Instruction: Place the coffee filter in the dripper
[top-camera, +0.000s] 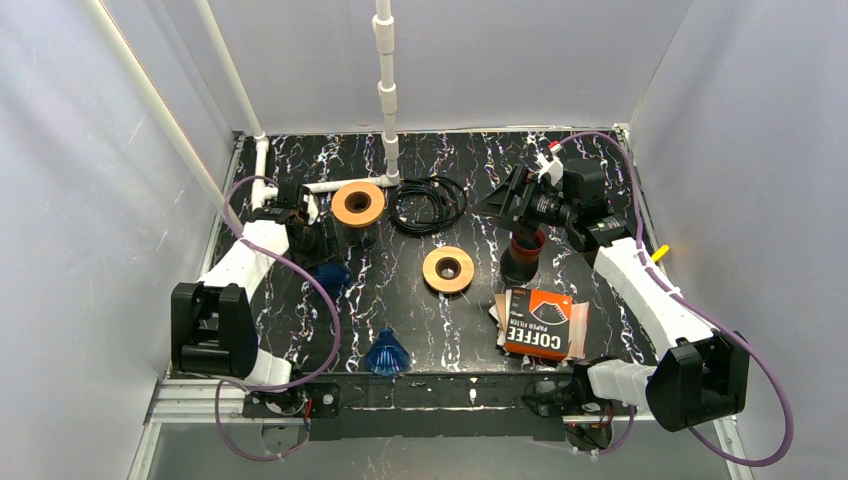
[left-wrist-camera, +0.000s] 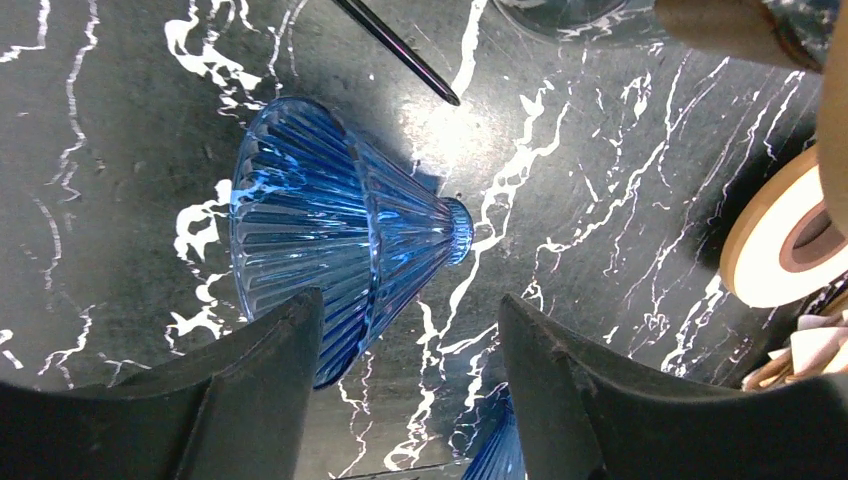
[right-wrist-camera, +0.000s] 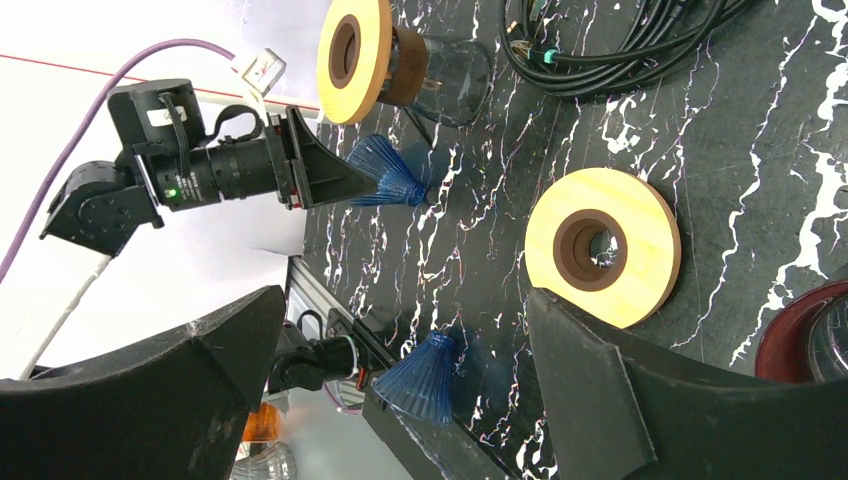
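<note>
The ribbed blue dripper (left-wrist-camera: 330, 250) lies on its side, narrow end pointing right in the frame, just ahead of the partly open left gripper (left-wrist-camera: 405, 310).

White-shelled left arm (top-camera: 245, 262) and right arm (top-camera: 650, 290), black joints, purple cables; left end effector (left-wrist-camera: 408, 305) black-fingered

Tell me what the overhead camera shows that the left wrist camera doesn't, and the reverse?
Only the top view shows the right arm, the red cup and the orange filter box. Only the left wrist view brings the dripper close enough to show its fine ribs, and shows that it lies on its side just ahead of the open left gripper. Both show that blue dripper and a wooden ring.
</note>
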